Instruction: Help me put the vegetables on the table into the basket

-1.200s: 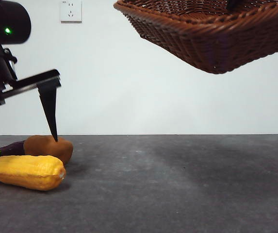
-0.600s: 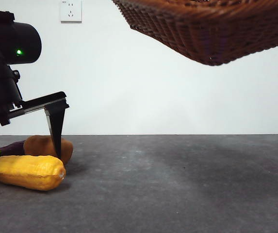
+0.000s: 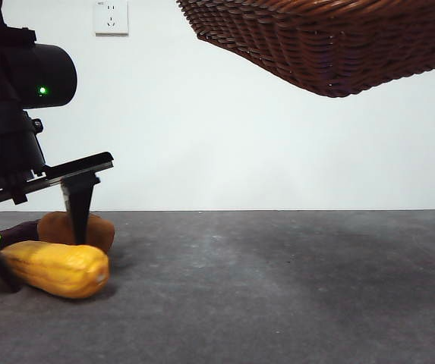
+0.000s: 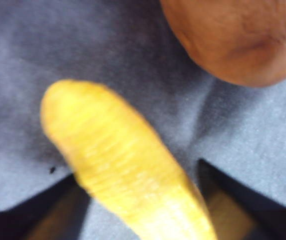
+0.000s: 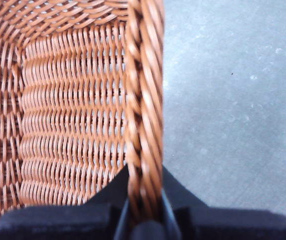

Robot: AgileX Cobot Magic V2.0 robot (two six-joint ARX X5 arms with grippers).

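The yellow corn cob (image 3: 58,268) lies on the dark grey table (image 3: 278,288) at the far left. The orange-brown potato (image 3: 102,231) sits just behind it, and the purple eggplant (image 3: 18,230) behind that, mostly hidden. My left gripper (image 3: 42,262) is open and low, with one jaw on each side of the corn. The left wrist view shows the corn (image 4: 123,170) between the jaws and the potato (image 4: 237,40) beyond it. My right gripper (image 5: 145,220) is shut on the braided rim of the wicker basket (image 5: 143,125) and holds the basket (image 3: 331,45) tilted high above the table.
A white wall with a socket (image 3: 111,17) stands behind the table. The vegetables lie close together at the left, and the lifted basket hangs over the middle and right.
My left gripper has come down and moved right, so its jaws now straddle the corn. The corn has shifted slightly right. The basket stays raised and has shifted only slightly.
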